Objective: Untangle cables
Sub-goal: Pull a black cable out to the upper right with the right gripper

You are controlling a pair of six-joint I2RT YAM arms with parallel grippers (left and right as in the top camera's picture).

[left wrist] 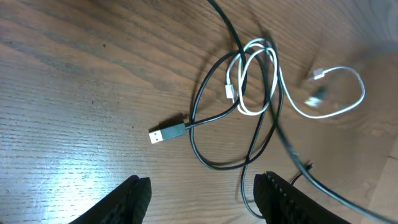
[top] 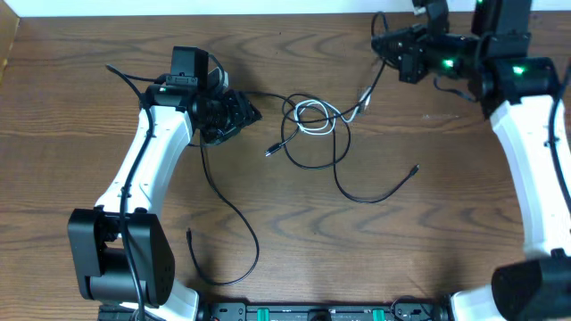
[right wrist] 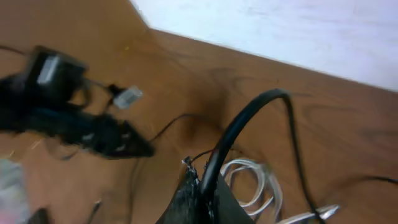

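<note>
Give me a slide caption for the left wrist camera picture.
Open left claw hovers above a black USB cable tangled with a coiled white cable on the wooden table.

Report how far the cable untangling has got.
Done: a loose black cable lies spread out on the robot's left, seemingly apart from the rest. In hand: the right gripper is shut on a second black cable; the left gripper is open and empty. Left: the white cable is looped with black cable in the middle.
</note>
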